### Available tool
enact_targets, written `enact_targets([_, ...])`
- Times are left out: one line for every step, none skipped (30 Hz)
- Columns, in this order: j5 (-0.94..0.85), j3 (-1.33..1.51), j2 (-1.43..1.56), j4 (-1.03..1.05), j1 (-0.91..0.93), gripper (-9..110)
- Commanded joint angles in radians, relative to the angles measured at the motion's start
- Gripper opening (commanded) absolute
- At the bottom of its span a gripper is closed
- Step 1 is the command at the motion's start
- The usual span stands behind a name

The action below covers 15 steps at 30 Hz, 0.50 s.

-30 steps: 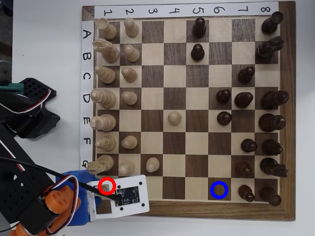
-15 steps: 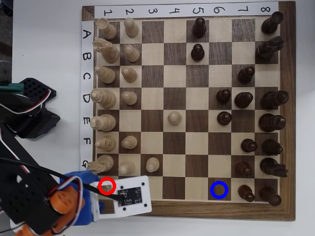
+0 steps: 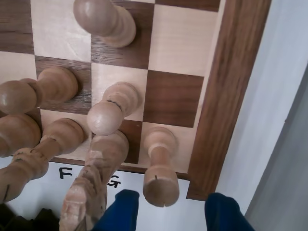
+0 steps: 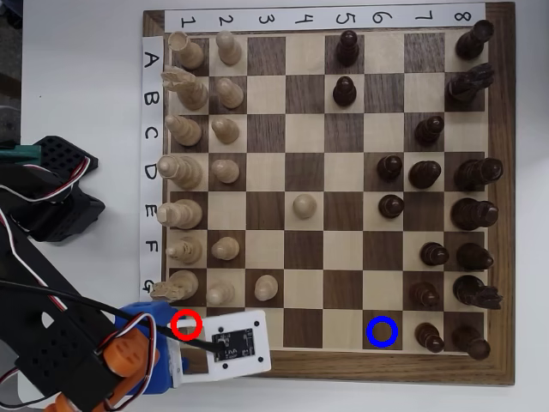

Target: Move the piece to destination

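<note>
The piece [image 3: 161,168], a short cream one with a flat, notched top, stands on the board's corner square by the wooden rim in the wrist view. My gripper [image 3: 171,214] is open, and its blue fingertips [image 3: 120,214] flank the piece's top without clamping it. In the overhead view the piece [image 4: 186,324] shows only inside a red ring, mostly covered by my wrist's white camera board [image 4: 236,342]. The destination [image 4: 382,331], a dark square with a blue ring, lies several squares to the right along the same bottom row and holds no piece.
A light knight [image 3: 89,192] leans close to my left fingertip, with a light pawn [image 3: 108,110] and other light pieces crowding the left. Dark pieces [image 4: 429,336] stand just right of the blue ring. The board's wooden rim [image 3: 226,96] runs along the right.
My gripper and its camera board have shifted a little to the right and down over the red-ringed corner. No piece has moved.
</note>
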Motion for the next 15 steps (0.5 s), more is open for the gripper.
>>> enact_targets([0.029, 0.006, 0.002, -0.035, -0.017, 20])
enact_targets([0.032, 0.006, 0.000, -0.035, -0.017, 20])
enact_targets([0.034, 0.006, -0.003, -0.037, -0.017, 20])
enact_targets([0.034, 0.006, -0.006, -0.037, -0.017, 20])
enact_targets([0.034, 0.006, -0.008, -0.038, -0.017, 20])
enact_targets([0.034, 0.008, -0.009, -0.041, -0.015, 20])
enact_targets([0.031, 0.009, -0.011, -0.044, -0.012, 20])
enact_targets([0.029, 0.009, -0.014, -0.046, -0.012, 20])
enact_targets([0.029, 0.009, -0.015, -0.048, -0.011, 20])
enact_targets([0.028, 0.009, -0.020, -0.049, -0.011, 20])
enact_targets([0.028, 0.009, -0.021, -0.049, -0.011, 20])
enact_targets([0.028, 0.009, -0.026, -0.051, -0.011, 20])
enact_targets([0.028, 0.009, -0.031, -0.051, -0.012, 20])
enact_targets([0.029, 0.009, -0.035, -0.052, -0.014, 20])
enact_targets([0.032, 0.009, -0.038, -0.054, -0.017, 20])
